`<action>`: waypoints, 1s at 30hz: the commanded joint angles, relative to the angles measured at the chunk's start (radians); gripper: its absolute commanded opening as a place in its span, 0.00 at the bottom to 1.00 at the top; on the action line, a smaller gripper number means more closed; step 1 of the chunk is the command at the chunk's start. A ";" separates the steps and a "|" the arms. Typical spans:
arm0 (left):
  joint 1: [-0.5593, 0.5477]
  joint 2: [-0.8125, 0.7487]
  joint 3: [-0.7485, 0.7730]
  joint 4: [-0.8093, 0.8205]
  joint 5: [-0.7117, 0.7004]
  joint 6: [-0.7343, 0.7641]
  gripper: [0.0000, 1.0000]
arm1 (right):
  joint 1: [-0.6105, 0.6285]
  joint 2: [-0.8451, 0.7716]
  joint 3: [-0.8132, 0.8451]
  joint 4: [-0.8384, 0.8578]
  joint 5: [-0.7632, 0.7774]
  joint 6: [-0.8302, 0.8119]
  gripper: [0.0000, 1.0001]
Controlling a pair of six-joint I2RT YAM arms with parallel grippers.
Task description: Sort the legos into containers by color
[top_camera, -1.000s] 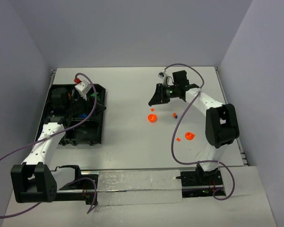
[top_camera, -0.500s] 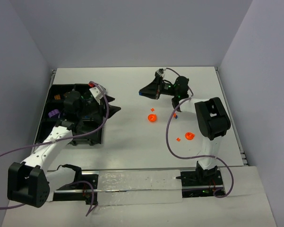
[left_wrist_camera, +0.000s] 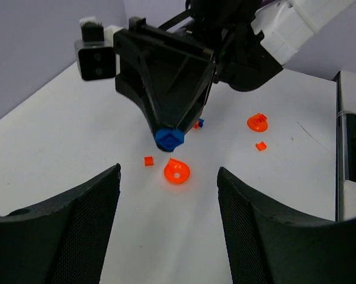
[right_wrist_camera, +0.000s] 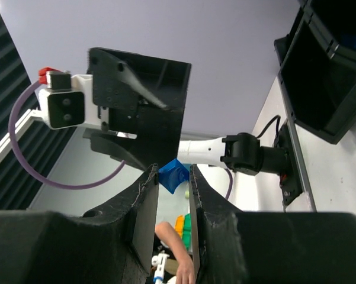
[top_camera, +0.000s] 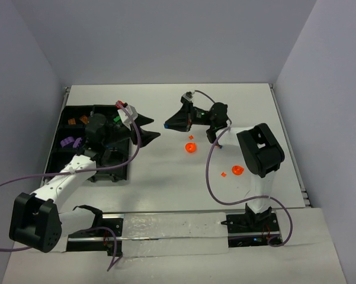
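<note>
Lego (left_wrist_camera: 169,138), blue, is hanging pinched betw. right gripper's (top_camera: 170,123) fingers over table centre, tips pointing to 9 o'clock. Left gripper (top_camera: 148,128) is facing it w/ jaws spread, holding nothing. Orange legos (top_camera: 191,147) are lying at 5 o'clock of it; tray (top_camera: 59,158) is sitting at 9 o'clock.

**Right wrist view.**
- Right claw (right_wrist_camera: 173,184), foreground: two black fingers (right_wrist_camera: 139,219) rising from lower edge, tips closed on blue brick (right_wrist_camera: 173,175). Brick pinched by its sides, top protruding above tips.
- Left claw (right_wrist_camera: 143,121), directly behind brick: broad black body facing lens. White camera module (right_wrist_camera: 62,108) with red tab at its left; purple cable (right_wrist_camera: 12,133) looping below.
- White arm link (right_wrist_camera: 201,151) with black joint extending right.
- Black tray (right_wrist_camera: 320,83), upper right, on white surface (right_wrist_camera: 337,171); compartments dark, contents indiscernible.
- Lilac wall (right_wrist_camera: 225,35) behind.
</note>
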 commanded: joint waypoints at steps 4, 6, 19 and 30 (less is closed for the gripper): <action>-0.034 -0.011 -0.018 0.123 0.099 0.000 0.74 | 0.036 -0.041 0.028 0.082 -0.029 -0.012 0.09; -0.042 -0.014 -0.030 0.126 0.110 0.007 0.75 | 0.047 -0.044 0.033 0.085 -0.033 -0.013 0.09; -0.063 0.003 -0.017 0.087 0.070 0.047 0.62 | 0.086 -0.062 0.041 0.115 -0.059 -0.011 0.09; -0.067 0.011 -0.010 0.039 0.039 0.088 0.26 | 0.093 -0.064 0.047 0.144 -0.062 0.010 0.10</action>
